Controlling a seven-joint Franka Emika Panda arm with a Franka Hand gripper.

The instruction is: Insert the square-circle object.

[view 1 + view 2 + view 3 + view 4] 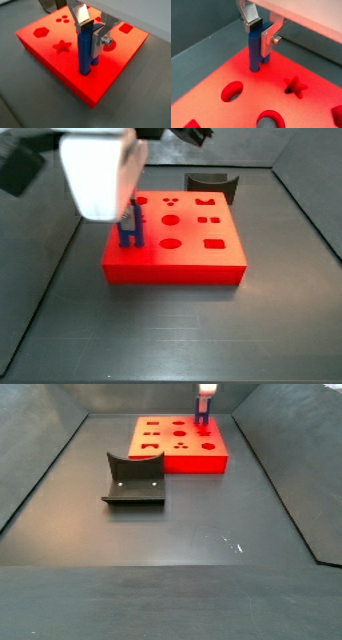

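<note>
1. Square-circle object [85, 52], in a wrist view, stands upright between the fingers [83, 18], which clamp its upper part; its lower end meets the top of the red block [47, 47], near a star-shaped hole [62, 46].
2. In a wrist view, the gripper [260, 31] holds the blue piece [256, 50] just beyond a round hole [232, 90] and a star hole [294, 85].
3. In a side view, the piece [128, 232] sits below the white gripper body [100, 173], at the block's edge [174, 271]; a dark curved holder [211, 182] stands behind the block.
4. In a side view, the gripper [205, 396] hangs over the block's far corner [179, 454], the piece [203, 414] beneath it; the holder [134, 482] rests on the counter [201, 534], apart from the block.
</note>
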